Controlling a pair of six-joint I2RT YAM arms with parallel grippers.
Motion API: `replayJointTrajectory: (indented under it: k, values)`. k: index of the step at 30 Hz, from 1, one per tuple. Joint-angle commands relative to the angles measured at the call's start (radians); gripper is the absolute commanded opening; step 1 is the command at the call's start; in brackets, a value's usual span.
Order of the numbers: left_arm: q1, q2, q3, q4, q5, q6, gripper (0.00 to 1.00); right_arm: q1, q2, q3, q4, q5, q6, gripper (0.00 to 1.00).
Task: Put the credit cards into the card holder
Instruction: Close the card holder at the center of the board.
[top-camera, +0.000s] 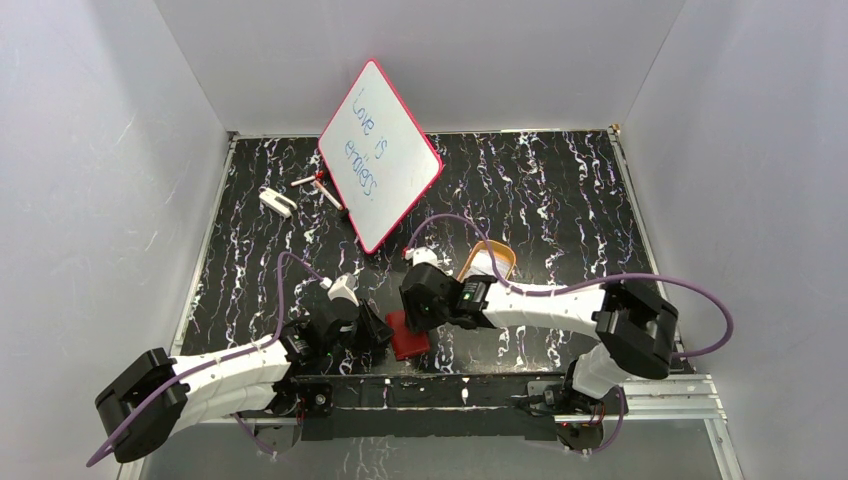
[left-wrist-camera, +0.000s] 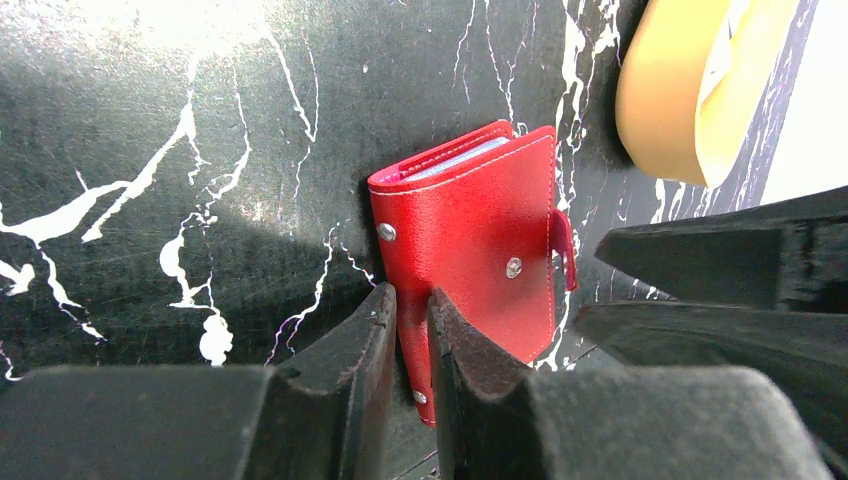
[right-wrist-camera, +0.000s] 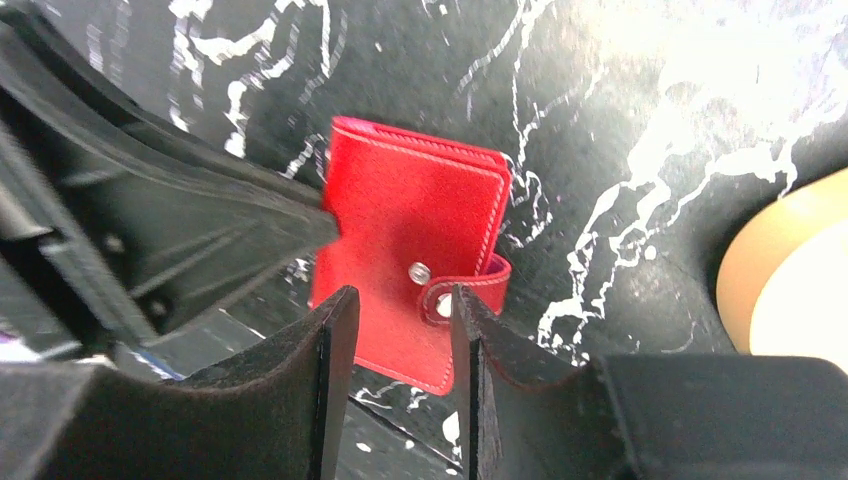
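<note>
The card holder (top-camera: 408, 337) is a red folded wallet lying closed on the black marbled table near the front edge. In the left wrist view the card holder (left-wrist-camera: 470, 230) shows pale sleeve or card edges at its top opening. My left gripper (left-wrist-camera: 412, 322) is shut on its spine edge. In the right wrist view the card holder (right-wrist-camera: 410, 235) has its snap tab unfastened. My right gripper (right-wrist-camera: 398, 325) hovers over the tab end with its jaws a little apart and nothing between them. In the top view the left gripper (top-camera: 375, 330) and the right gripper (top-camera: 412, 308) flank the wallet. No loose credit cards are in view.
An orange-tan oval tray (top-camera: 490, 260) sits just behind the right wrist; it also shows in the left wrist view (left-wrist-camera: 670, 90). A red-framed whiteboard (top-camera: 380, 155) leans at the back, with markers (top-camera: 320, 185) and a small white object (top-camera: 277, 201) to its left.
</note>
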Motion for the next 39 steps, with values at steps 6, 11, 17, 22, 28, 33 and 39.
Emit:
replayJointTrajectory:
  k: [6, 11, 17, 22, 28, 33, 39]
  values:
    - [0.005, -0.009, 0.026, -0.031, -0.022, 0.004, 0.16, 0.032, 0.058, 0.105, -0.187, 0.078, -0.011, 0.44]
    - [0.005, -0.009, 0.023, -0.024, -0.021, 0.004, 0.16, 0.033, 0.058, 0.102, -0.193, 0.081, -0.011, 0.37]
    - [0.004, -0.008, 0.022, -0.022, -0.020, 0.004, 0.16, 0.033, 0.067, 0.103, -0.181, 0.079, -0.016, 0.30]
    - [0.004, -0.010, 0.021, -0.023, -0.018, 0.003, 0.16, 0.033, 0.071, 0.116, -0.165, 0.070, -0.027, 0.44]
    - [0.005, -0.008, 0.019, -0.019, -0.018, 0.000, 0.16, 0.034, 0.096, 0.145, -0.189, 0.084, -0.031, 0.44]
    - [0.004, -0.009, 0.019, -0.019, -0.018, -0.001, 0.16, 0.034, 0.118, 0.162, -0.206, 0.084, -0.031, 0.37]
    - [0.005, -0.013, 0.019, -0.025, -0.018, 0.001, 0.16, 0.034, 0.108, 0.151, -0.205, 0.093, -0.024, 0.22]
